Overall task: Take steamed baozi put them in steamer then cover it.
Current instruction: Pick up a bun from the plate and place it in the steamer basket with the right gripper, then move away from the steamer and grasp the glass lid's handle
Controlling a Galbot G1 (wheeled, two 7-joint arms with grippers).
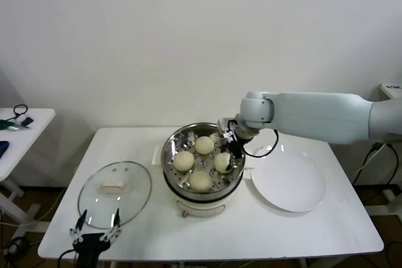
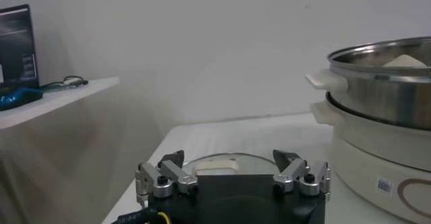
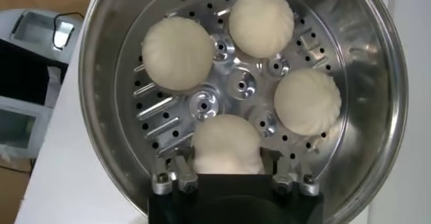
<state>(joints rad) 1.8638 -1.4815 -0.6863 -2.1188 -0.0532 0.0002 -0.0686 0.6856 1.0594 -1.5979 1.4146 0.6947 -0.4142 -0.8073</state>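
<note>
The steamer (image 1: 168,155) stands mid-table on its white base (image 1: 201,205). Several baozi lie on its perforated tray: three free ones (image 1: 184,160) (image 1: 204,145) (image 1: 200,181), and one (image 1: 222,161) at the right side, between my right gripper's fingers. My right gripper (image 1: 227,149) reaches down into the pot. In the right wrist view it (image 3: 227,171) is opening around that baozi (image 3: 226,141), which rests low on the tray (image 3: 168,121). The cover (image 1: 115,192), with its cream handle, lies flat at the table's left. My left gripper (image 1: 95,229) is open just in front of it (image 2: 232,161).
A flat white plate (image 1: 289,183) lies right of the steamer, bare. A black cable (image 1: 267,149) hangs from my right arm. A white side table (image 1: 25,123) stands to the far left. The steamer's side (image 2: 384,91) shows in the left wrist view.
</note>
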